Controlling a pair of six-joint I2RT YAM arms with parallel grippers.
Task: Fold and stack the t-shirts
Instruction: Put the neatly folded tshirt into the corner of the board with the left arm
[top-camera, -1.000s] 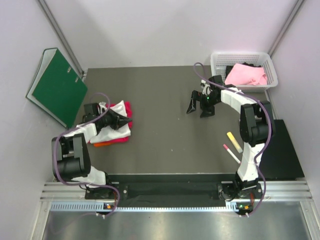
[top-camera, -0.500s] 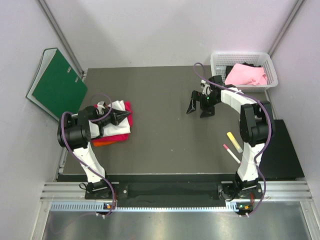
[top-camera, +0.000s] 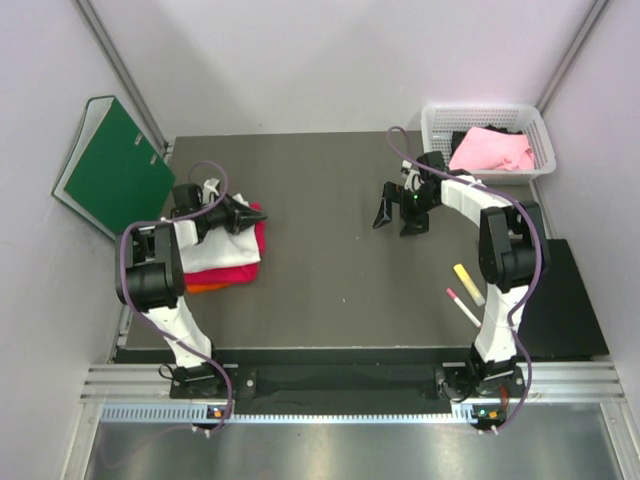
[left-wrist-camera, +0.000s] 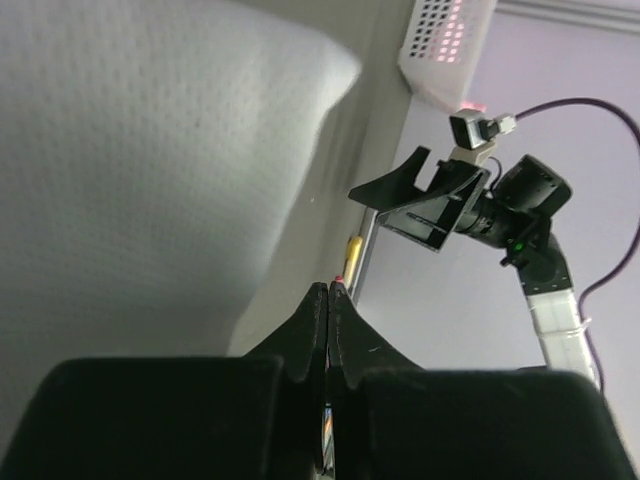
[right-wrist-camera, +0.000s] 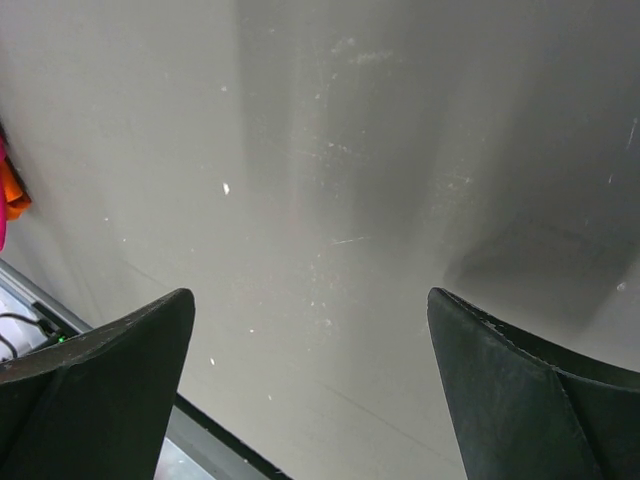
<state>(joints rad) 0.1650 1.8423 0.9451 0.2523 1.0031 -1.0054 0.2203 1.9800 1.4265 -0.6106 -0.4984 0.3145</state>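
From above, the left hand (top-camera: 245, 213) lies low over the far end of a stack, its tips pressed together. The white t-shirt (top-camera: 215, 255) sits just beneath and in front of it, on top of the crimson t-shirt (top-camera: 240, 272) and the orange t-shirt (top-camera: 200, 288). The right hand (top-camera: 398, 220) hovers with its tips spread over the bare surface (top-camera: 320, 180). The pink t-shirt (top-camera: 488, 150) lies crumpled in the white basket (top-camera: 430, 125), just beyond this hand and to its right. In the left wrist view the fingers (left-wrist-camera: 322, 310) meet with no cloth seen between them, and the white fabric fills the space just beside them. In the right wrist view the fingers (right-wrist-camera: 110, 360) stand wide apart above nothing but grey surface, with a sliver of orange cloth far off to one side. Three shirts appear folded and stacked, so the step in hand looks like tidying the pile. The next move likely calls for the left hand to open and shift over the stack.
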